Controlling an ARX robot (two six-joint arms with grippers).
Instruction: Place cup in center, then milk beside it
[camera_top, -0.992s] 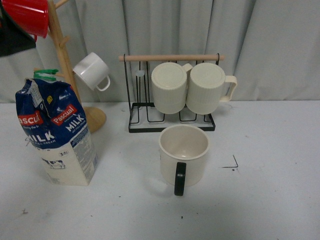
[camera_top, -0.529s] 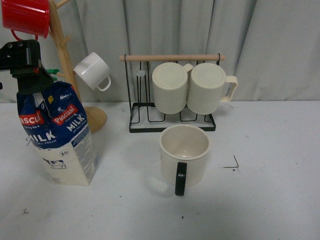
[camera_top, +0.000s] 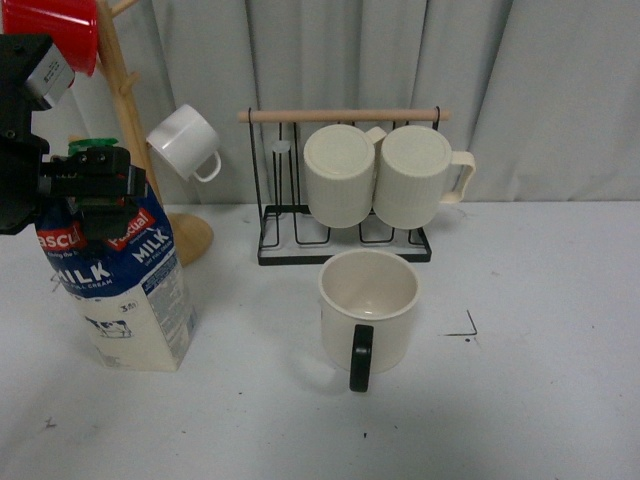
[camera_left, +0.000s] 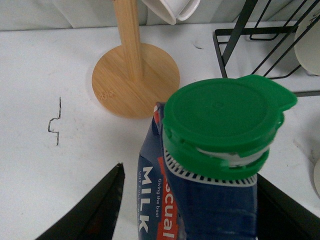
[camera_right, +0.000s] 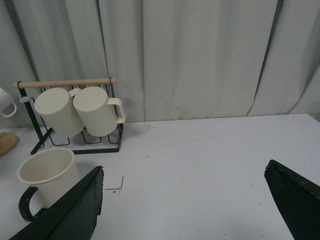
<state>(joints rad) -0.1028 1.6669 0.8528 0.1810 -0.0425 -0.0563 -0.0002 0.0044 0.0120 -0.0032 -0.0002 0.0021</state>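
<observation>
The cup (camera_top: 368, 305), a wide cream mug with a black handle facing front, stands on the white table in front of the wire rack. It also shows in the right wrist view (camera_right: 47, 172). The milk (camera_top: 130, 300) stands upright at the left. My left gripper (camera_top: 95, 195) is open with its jaws on either side of the carton's top. In the left wrist view the green cap (camera_left: 222, 117) fills the middle between the black fingers (camera_left: 95, 210). My right gripper (camera_right: 185, 167) is open and empty above bare table, to the right of the cup.
A black wire rack (camera_top: 345, 250) with two ribbed cream mugs (camera_top: 340, 175) stands behind the cup. A wooden mug tree (camera_top: 185, 235) behind the milk holds a small white cup (camera_top: 182, 142) and a red cup (camera_top: 55, 30). A corner mark (camera_top: 468, 328) is drawn right of the cup.
My left gripper has come down from the upper left and now stands around the milk carton's top. The cup and the carton have not moved.
</observation>
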